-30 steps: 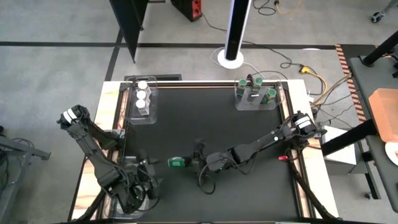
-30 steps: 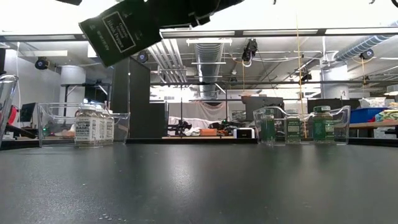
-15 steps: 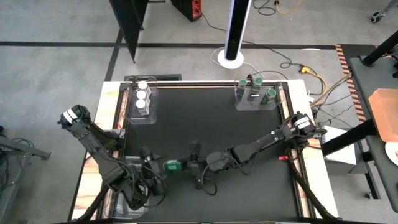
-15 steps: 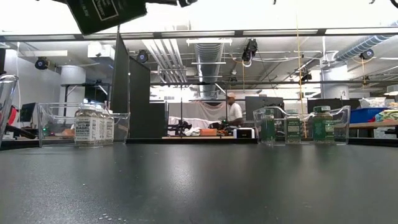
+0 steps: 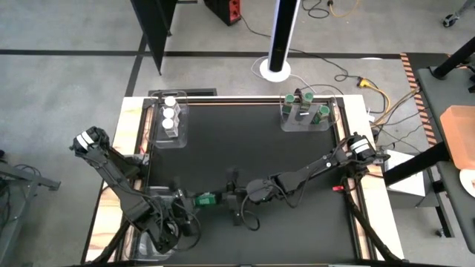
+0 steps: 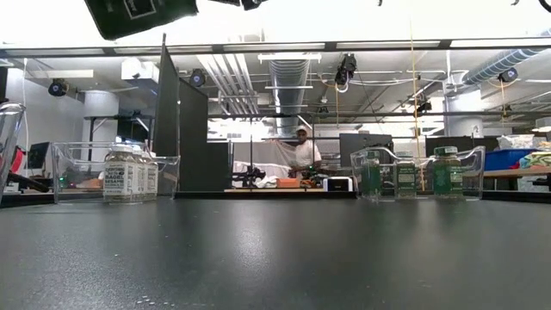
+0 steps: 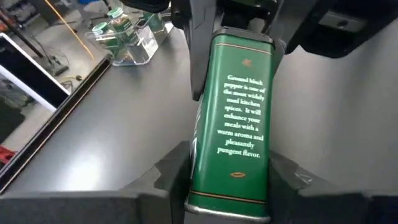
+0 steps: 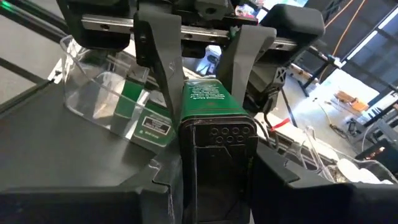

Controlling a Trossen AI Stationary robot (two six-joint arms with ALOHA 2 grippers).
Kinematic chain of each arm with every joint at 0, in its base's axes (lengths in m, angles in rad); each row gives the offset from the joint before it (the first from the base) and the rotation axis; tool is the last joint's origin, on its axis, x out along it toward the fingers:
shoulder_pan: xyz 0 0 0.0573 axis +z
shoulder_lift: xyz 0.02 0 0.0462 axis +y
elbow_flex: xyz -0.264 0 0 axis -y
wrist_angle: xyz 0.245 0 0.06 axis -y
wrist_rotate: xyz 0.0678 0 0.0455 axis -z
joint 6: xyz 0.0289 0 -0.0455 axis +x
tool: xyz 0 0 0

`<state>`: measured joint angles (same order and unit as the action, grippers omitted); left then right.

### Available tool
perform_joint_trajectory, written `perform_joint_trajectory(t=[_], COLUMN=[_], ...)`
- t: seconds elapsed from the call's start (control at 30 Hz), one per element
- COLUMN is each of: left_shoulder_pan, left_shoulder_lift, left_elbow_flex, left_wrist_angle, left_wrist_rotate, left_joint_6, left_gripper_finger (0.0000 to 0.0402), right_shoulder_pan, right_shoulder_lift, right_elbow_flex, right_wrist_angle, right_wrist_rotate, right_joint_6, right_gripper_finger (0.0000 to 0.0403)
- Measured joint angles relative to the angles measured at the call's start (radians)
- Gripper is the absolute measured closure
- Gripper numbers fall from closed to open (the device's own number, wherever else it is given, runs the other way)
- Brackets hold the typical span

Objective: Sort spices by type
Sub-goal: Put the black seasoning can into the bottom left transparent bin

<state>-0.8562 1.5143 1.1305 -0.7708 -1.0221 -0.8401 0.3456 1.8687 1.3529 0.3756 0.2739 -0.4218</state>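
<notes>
A green spice tin (image 5: 205, 199) with a black perforated lid hangs above the table's near left part, high in the low view (image 6: 142, 13). My left gripper (image 7: 227, 168) is shut on its bottom end. From the opposite side, my right gripper (image 8: 214, 168) is shut on its lid end. White-lidded jars stand in a clear tray (image 5: 170, 122) at the far left. Green-lidded jars stand in a clear tray (image 5: 304, 111) at the far right. My left gripper pinches the tin's bottom end (image 7: 199, 183) between its two fingers (image 7: 171, 171), one on each narrow side. It comes from the table's left, slanting a little downward, along the tin. The tin is clear of the table. My right gripper pinches the tin's black lid end (image 8: 217, 140) between its two fingers (image 8: 168, 183), one on each side. It reaches in nearly level from the table's right, along the tin. The tin lies close to level between both grippers, lifted clear.
A third clear tray (image 8: 99, 99) holding green tins sits at the near left edge, under my left arm. The black table top (image 5: 245, 156) lies between the trays. A person (image 6: 301, 153) stands in the room far beyond the table.
My left gripper has moved toward the table's right and taken the tin's bottom end. The tin, still in my right gripper, has shifted slightly toward the left edge, tipped nearer to level and risen in the low view.
</notes>
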Motion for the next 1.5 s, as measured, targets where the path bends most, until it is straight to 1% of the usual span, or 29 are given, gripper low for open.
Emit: perform_joint_trajectory(t=[0.1, 0.13, 0.2, 0.27, 0.33, 0.4, 0.47, 0.53, 0.6, 0.7, 0.77, 0.9, 0.97, 1.0, 1.07, 1.13, 1.2, 1.3, 1.37, 1.43, 1.5], left_shoulder_pan=[0.000, 0.000, -0.001, -0.011, -0.025, -0.050, -0.075, -0.092, -0.099, -0.097, -0.095, -0.097, -0.098, -0.099, -0.100, -0.100, -0.100, -0.100, -0.103, -0.107, -0.108], left_shoulder_lift=[0.020, 0.027, 0.037, 0.033, 0.016, 0.001, -0.009, -0.018, -0.025, -0.026, -0.027, -0.028, -0.028, -0.028, -0.028, -0.029, -0.029, -0.024, -0.013, -0.007, -0.003], left_elbow_flex=[0.000, 0.000, 0.000, -0.003, -0.003, -0.003, -0.007, -0.007, -0.006, -0.006, -0.006, -0.007, -0.007, -0.008, -0.012, -0.013, -0.013, -0.013, -0.013, -0.013, -0.013], left_wrist_angle=[0.003, -0.001, -0.017, -0.045, -0.054, -0.083, -0.118, -0.148, -0.149, -0.159, -0.172, -0.164, -0.163, -0.155, -0.106, -0.013, 0.108, 0.292, 0.360, 0.387, 0.388], left_wrist_rotate=[-0.003, -0.009, -0.015, -0.030, -0.053, -0.090, -0.126, -0.145, -0.148, -0.148, -0.148, -0.169, -0.182, -0.201, -0.272, -0.295, -0.292, -0.228, -0.199, -0.189, -0.191], left_joint_6=[0.000, -0.001, -0.019, -0.032, -0.044, -0.062, -0.100, -0.137, -0.144, -0.140, -0.140, -0.141, -0.141, -0.138, -0.109, -0.036, 0.052, 0.221, 0.310, 0.355, 0.367], left_gripper_finger=[0.0283, 0.0283, 0.0283, 0.0283, 0.0283, 0.0283, 0.0283, 0.0283, 0.0283, 0.0283, 0.0283, 0.0283, 0.0283, 0.0283, 0.0283, 0.0283, 0.0283, 0.0283, 0.0283, 0.0283, 0.0283], right_shoulder_pan=[-0.001, -0.001, -0.001, -0.001, -0.001, 0.000, 0.000, -0.001, -0.002, -0.003, -0.003, -0.003, -0.004, -0.004, -0.005, -0.010, -0.019, -0.023, -0.017, -0.004, 0.010], right_shoulder_lift=[0.000, 0.000, -0.009, -0.039, -0.081, -0.131, -0.179, -0.226, -0.264, -0.274, -0.249, -0.227, -0.240, -0.243, -0.234, -0.221, -0.215, -0.220, -0.220, -0.220, -0.220], right_elbow_flex=[0.000, 0.000, 0.000, 0.000, 0.000, -0.004, -0.024, -0.059, -0.098, -0.180, -0.227, -0.255, -0.254, -0.258, -0.264, -0.268, -0.269, -0.269, -0.281, -0.313, -0.368], right_wrist_angle=[-0.015, -0.025, -0.059, -0.122, -0.201, -0.306, -0.414, -0.518, -0.584, -0.552, -0.526, -0.526, -0.466, -0.422, -0.360, -0.345, -0.319, -0.260, -0.193, -0.067, 0.120], right_wrist_rotate=[-0.002, -0.001, 0.014, 0.017, 0.016, 0.013, 0.012, 0.003, -0.040, -0.148, -0.184, -0.190, -0.168, -0.159, -0.160, -0.153, -0.149, -0.140, -0.162, -0.215, -0.252], right_joint_6=[0.011, 0.011, 0.028, 0.052, 0.089, 0.128, 0.179, 0.237, 0.311, 0.409, 0.458, 0.499, 0.500, 0.492, 0.440, 0.399, 0.379, 0.347, 0.317, 0.280, 0.240], right_gripper_finger=[0.0286, 0.0279, 0.0246, 0.0206, 0.0170, 0.0144, 0.0129, 0.0122, 0.0123, 0.0148, 0.0179, 0.0264, 0.0311, 0.0334, 0.0376, 0.0385, 0.0389, 0.0393, 0.0394, 0.0394, 0.0394])
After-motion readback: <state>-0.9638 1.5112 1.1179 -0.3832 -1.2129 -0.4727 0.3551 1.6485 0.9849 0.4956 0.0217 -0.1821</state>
